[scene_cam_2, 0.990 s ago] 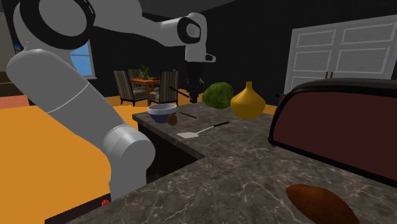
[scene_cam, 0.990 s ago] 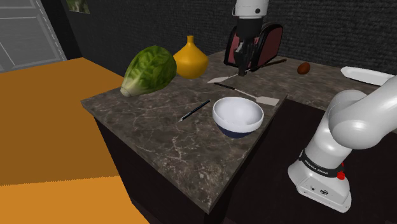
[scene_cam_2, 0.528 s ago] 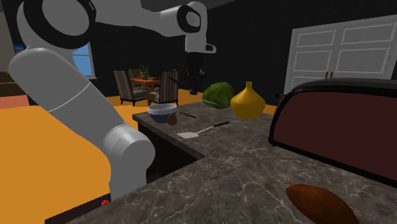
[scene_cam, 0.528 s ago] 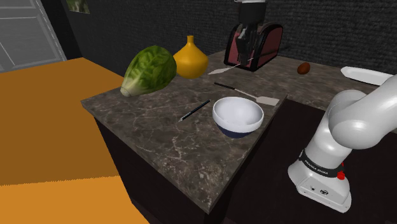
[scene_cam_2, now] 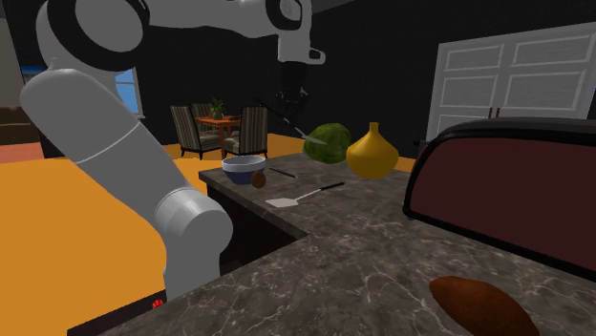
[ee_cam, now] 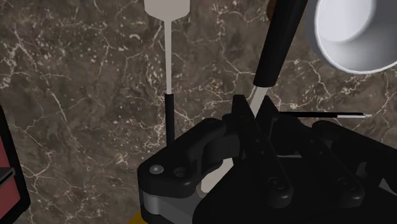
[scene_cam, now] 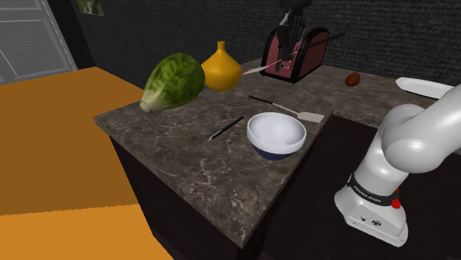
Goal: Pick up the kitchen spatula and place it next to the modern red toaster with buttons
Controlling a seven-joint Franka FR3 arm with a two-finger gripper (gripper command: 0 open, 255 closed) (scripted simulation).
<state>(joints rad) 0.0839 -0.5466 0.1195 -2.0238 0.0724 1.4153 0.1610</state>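
Spatula, black-handled with pale blade, slants above marble counter.

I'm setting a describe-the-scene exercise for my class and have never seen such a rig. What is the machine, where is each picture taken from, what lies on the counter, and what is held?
It is a simulated white robot arm. One picture looks down over the dark counter from beside the arm, one looks along it from another side, and one comes from a camera on the hand. The arm's black tool clasps a spatula in the air near the red toaster. On the counter lie a second spatula, a pen, a bowl, a green lettuce and a yellow gourd.
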